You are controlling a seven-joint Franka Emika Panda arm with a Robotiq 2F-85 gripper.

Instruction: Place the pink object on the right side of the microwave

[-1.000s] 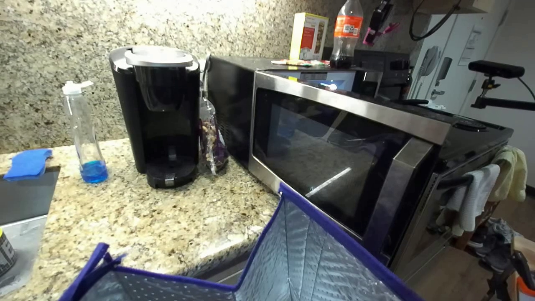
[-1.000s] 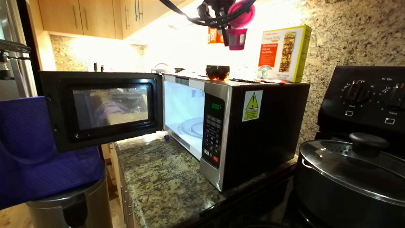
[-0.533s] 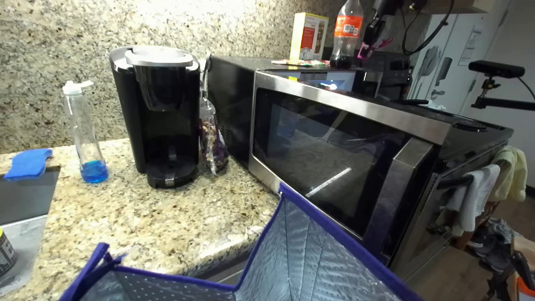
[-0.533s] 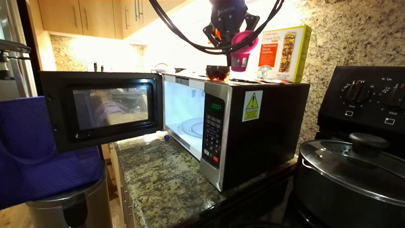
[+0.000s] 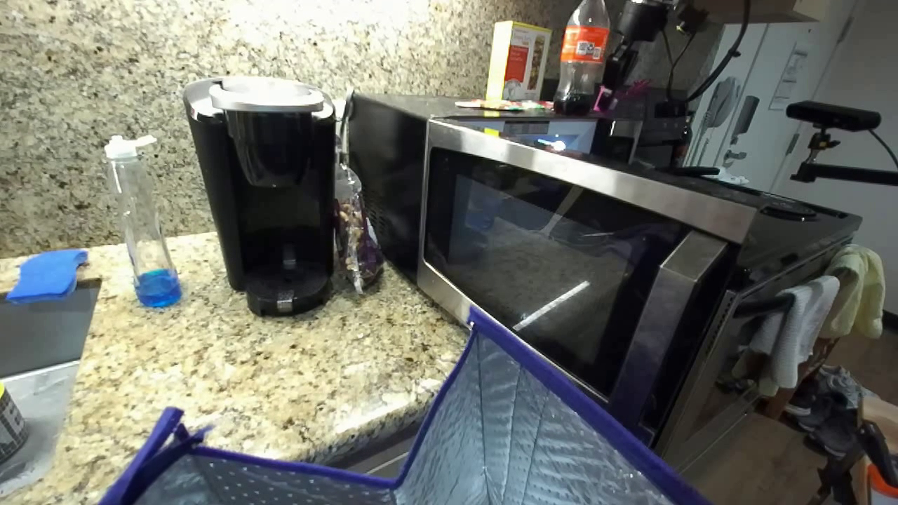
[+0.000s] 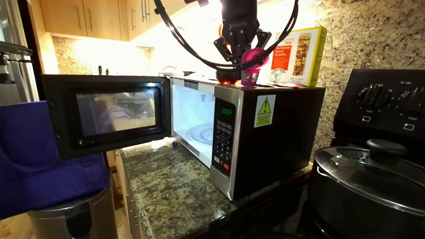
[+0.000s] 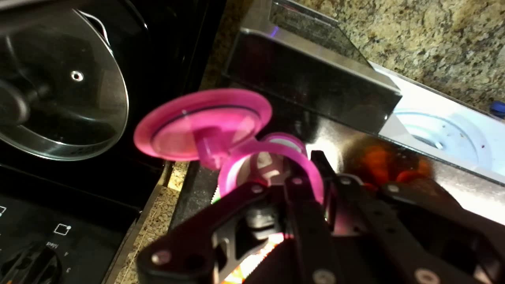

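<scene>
The pink object [image 6: 248,78] is a small magenta cup with its round lid hinged open; it also shows in the wrist view [image 7: 205,122]. My gripper [image 6: 239,63] is shut on the cup's wall, one finger inside the rim and one outside. In an exterior view the gripper [image 5: 614,76] and cup [image 5: 602,99] are partly behind the bottle. The microwave [image 6: 275,146] stands on the counter with its door [image 5: 547,245] open. The cup is upright at the level of the microwave's top, near its right edge. I cannot tell whether it touches.
A cola bottle [image 5: 584,49] stands on the microwave, close beside the gripper. A snack box [image 6: 295,56] and flat packets [image 5: 501,105] are there too. A lidded pot [image 6: 362,192] is on the stove. A purple bag [image 5: 519,421] and coffee maker [image 5: 273,175] are near the door side.
My gripper has moved down with the pink object, from well above the microwave to the level of its top. It has shifted toward the bottle in an exterior view.
</scene>
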